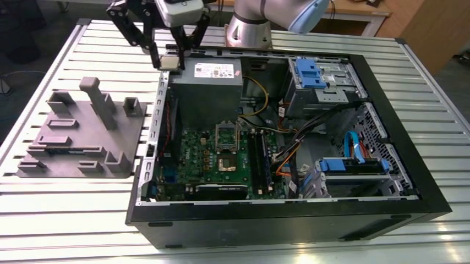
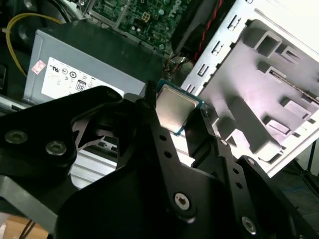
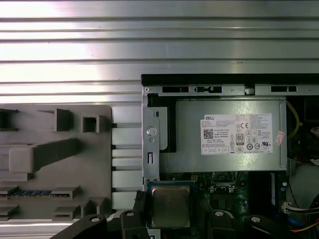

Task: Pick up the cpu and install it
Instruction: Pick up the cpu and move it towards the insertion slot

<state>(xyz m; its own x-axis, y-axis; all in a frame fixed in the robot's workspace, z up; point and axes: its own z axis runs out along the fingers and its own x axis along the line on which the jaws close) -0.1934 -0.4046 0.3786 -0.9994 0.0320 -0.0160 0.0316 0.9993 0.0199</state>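
Between the jaws, the cpu [image 2: 173,110], tight at both edges

Grey metal power supply box [image 3: 229,134] with a white label, seated in an open black computer case [image 3: 229,79]. Green motherboard [image 3: 239,199], a strip just beside the box. Small square cpu [image 3: 170,206] with silver-grey metal top, near the box, clamped on two sides by the black gripper [image 3: 170,215]. Grey plastic fixture block [image 3: 45,159], well apart from the box, outside the case. Ribbed silver metal table [image 3: 149,40], underlying all.
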